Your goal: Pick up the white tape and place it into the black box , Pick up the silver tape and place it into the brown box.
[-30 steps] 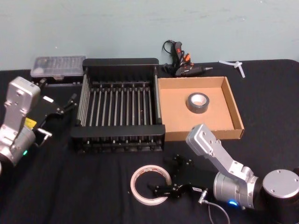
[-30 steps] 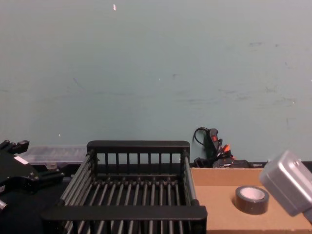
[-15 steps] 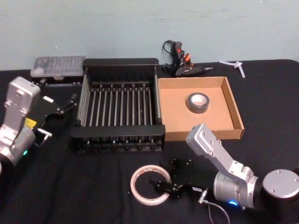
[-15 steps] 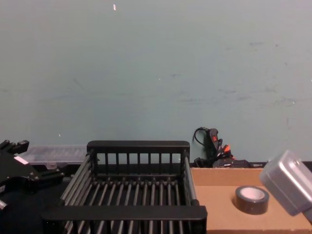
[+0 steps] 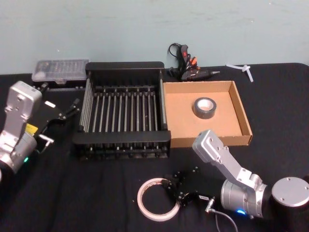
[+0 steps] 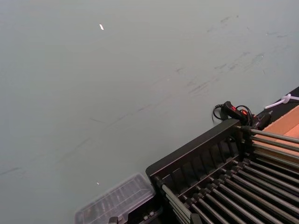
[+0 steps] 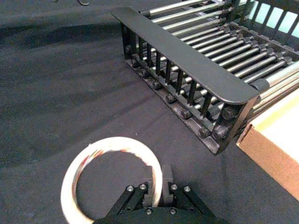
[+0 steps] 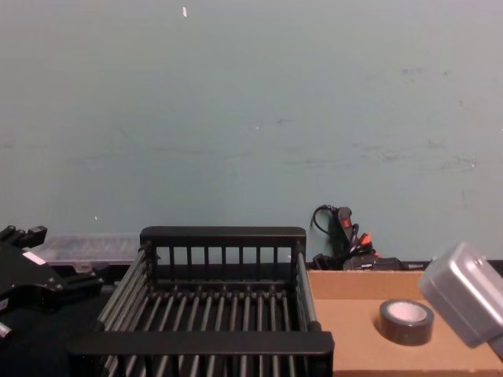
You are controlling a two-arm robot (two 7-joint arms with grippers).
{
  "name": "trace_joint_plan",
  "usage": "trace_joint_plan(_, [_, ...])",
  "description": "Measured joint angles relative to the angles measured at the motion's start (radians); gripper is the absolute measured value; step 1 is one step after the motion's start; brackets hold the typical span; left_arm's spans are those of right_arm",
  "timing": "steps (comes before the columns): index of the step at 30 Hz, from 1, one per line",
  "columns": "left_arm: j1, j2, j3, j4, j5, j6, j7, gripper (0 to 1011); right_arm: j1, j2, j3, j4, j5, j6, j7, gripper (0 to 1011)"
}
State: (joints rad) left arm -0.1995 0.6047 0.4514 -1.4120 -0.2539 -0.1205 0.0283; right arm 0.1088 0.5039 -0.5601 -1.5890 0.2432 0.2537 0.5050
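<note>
The white tape (image 5: 140, 199) lies on the black cloth in front of the black box (image 5: 120, 137). My right gripper (image 5: 173, 189) is shut on its right-hand wall; in the right wrist view the fingertips (image 7: 157, 184) pinch the white tape (image 7: 69, 186) from inside and outside. The black box (image 7: 187, 56) stands just beyond it. The silver tape (image 5: 204, 107) sits flat inside the brown box (image 5: 178, 116), also seen as the silver tape (image 8: 406, 322) in the chest view. My left gripper (image 5: 67, 110) is parked open, left of the black box.
A glue gun (image 5: 186, 65) with its cable lies behind the two boxes. A clear plastic case (image 5: 60, 69) sits at the back left and a white plastic piece (image 5: 244, 67) at the back right. Black cloth covers the table.
My right gripper's fingers have closed from wide open onto the white tape's wall. The tape has shifted slightly toward the front. The left arm has not moved.
</note>
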Motion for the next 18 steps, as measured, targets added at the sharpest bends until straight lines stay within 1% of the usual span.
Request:
trace_joint_plan(3, [0.0, 0.0, 0.0, 0.0, 0.0, 0.0, 0.0, 1002, 0.0, 0.0, 0.0, 0.0, 0.0, 0.0, 0.0, 95])
trace_joint_plan(11, [0.0, 0.0, 0.0, 0.0, 0.0, 0.0, 0.0, 1001, 0.0, 0.0, 0.0, 0.0, 0.0, 0.0, 0.0, 94])
trace_joint_plan(18, [0.0, 0.0, 0.0, 0.0, 0.0, 0.0, 0.0, 1001, 0.0, 0.006, 0.012, -0.003, 0.025, -0.006, 0.018, 94])
